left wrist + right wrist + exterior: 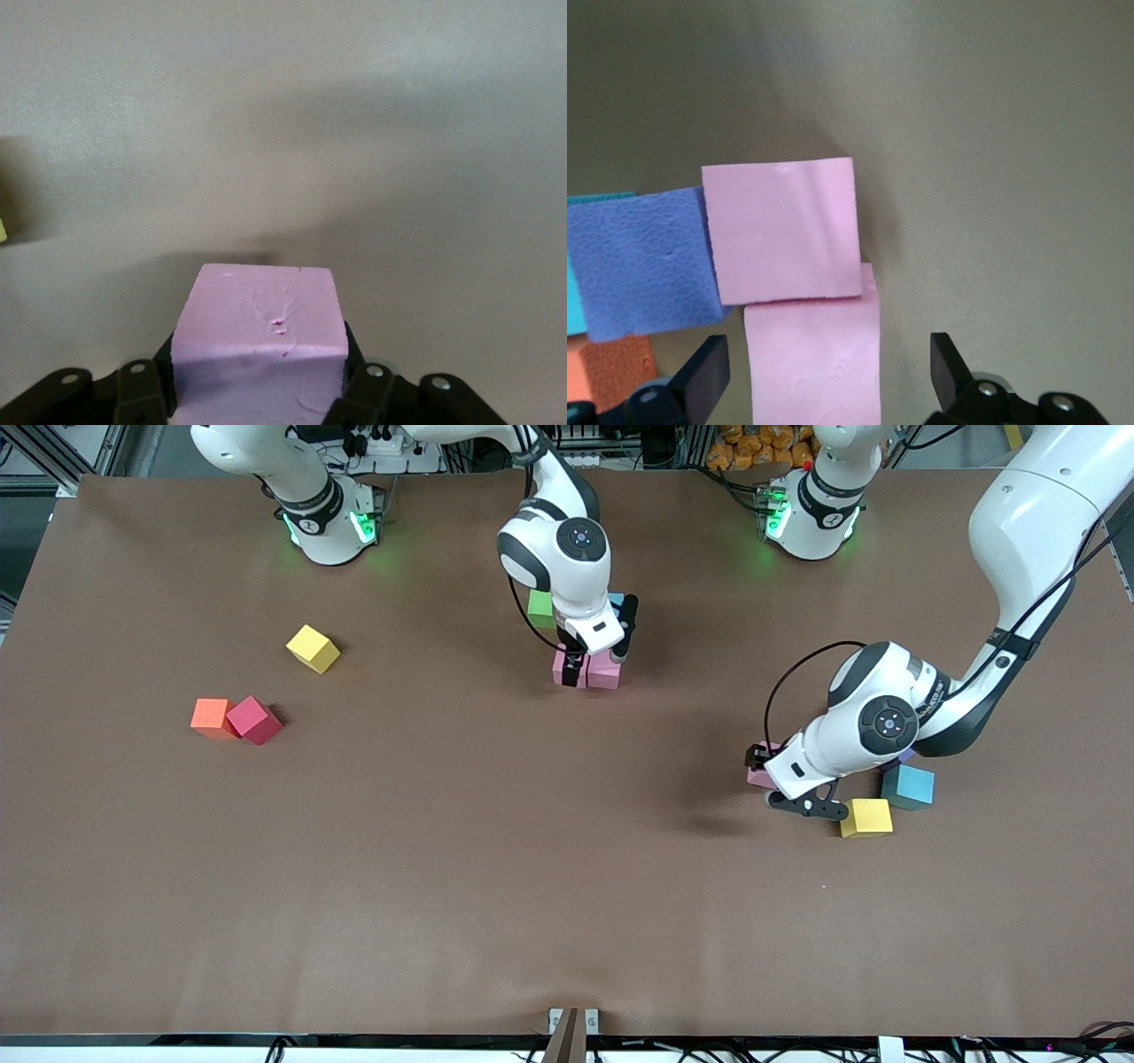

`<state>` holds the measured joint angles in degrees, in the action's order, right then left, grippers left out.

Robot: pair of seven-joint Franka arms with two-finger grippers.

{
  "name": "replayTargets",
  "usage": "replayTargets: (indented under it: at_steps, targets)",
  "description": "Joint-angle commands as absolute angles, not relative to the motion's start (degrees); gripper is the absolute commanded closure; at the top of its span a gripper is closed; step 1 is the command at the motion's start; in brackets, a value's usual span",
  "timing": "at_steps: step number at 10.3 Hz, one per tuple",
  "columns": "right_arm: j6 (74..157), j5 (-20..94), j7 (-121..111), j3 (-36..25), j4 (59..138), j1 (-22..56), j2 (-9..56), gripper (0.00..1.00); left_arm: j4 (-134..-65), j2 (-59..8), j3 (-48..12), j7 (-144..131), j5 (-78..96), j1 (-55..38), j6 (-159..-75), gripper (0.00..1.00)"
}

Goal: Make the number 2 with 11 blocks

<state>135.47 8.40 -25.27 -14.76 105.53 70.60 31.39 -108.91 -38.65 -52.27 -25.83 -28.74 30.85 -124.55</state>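
My right gripper [580, 666] stands open over two touching pink blocks [605, 673] at mid-table. In the right wrist view its fingers [704, 376] straddle one pink block [815, 363] with a gap on each side. The other pink block [784, 230] touches it, joined to a purple block [642, 266], an orange block [611, 372] and a sliver of light blue. A green block [540, 607] shows beside the wrist. My left gripper [769, 775] is shut on another pink block [257, 336], low over the table toward the left arm's end.
A yellow block [866, 817] and a light blue block [908, 786] lie beside the left gripper. Toward the right arm's end lie a yellow block [313, 647], an orange block [211, 717] and a red block [254, 720] that touches it.
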Motion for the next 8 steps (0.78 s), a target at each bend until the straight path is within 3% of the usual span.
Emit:
replayTargets:
  at_steps: [1,3,8]
  targets:
    - [131.33,7.29,-27.16,-14.50,106.35,67.25,27.09,0.00,-109.34,-36.21,-55.36,-33.44,-27.07,31.20,-122.70,0.55]
    - [124.93,7.21,-27.16,-14.76,106.35,62.60,22.96,0.00,-109.16,-36.12,-59.39,-40.48,-27.07,31.29,-120.42,0.55]
    - [117.51,7.29,-26.72,-32.49,106.00,61.17,20.91,0.00,-108.46,-36.39,-64.95,-63.58,-26.98,26.92,-120.41,0.58]
